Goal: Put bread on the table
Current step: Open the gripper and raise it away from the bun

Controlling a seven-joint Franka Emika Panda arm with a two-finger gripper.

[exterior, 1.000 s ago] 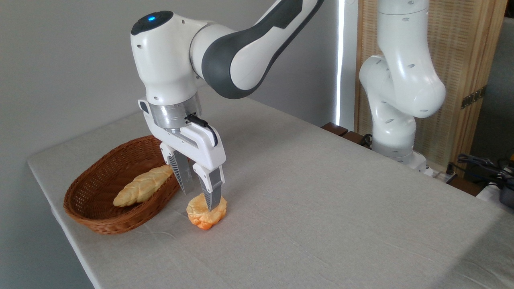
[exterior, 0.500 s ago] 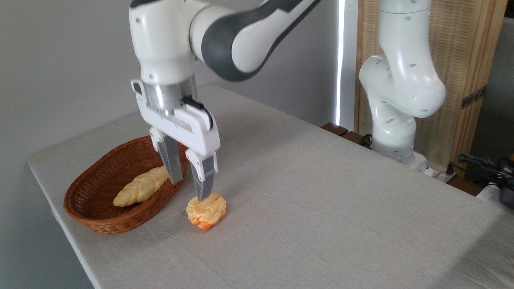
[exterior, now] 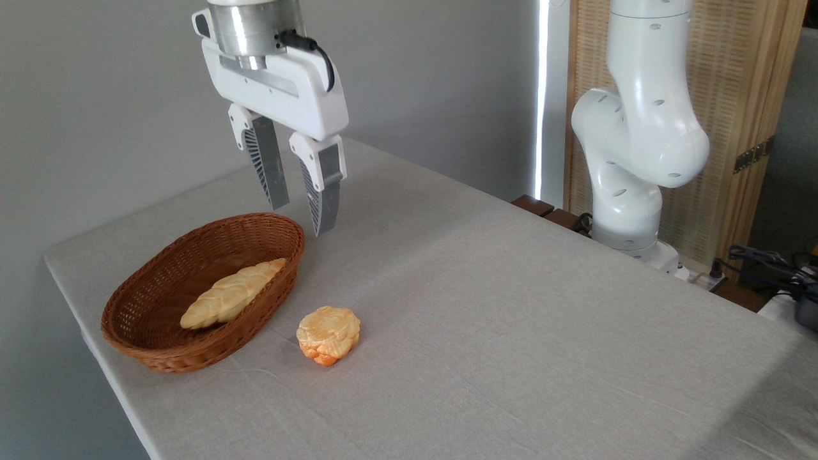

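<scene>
High above the bread beside the basket, my pincer [exterior: 299, 220] hangs with its fingers fully parted and nothing between them. A second ago those fingers straddled the bread [exterior: 328, 334]; half a second ago they had let go and were just lifting off its top. Now I have risen well clear. The bread sits by itself on the table [exterior: 511, 332], at about four o'clock from the basket, just beside the rim but not touching it, and it has not shifted since I released it. The long braided loaf [exterior: 231, 293] lies inside the basket. By my reckoning the placing is done and only my withdrawal remains.
</scene>
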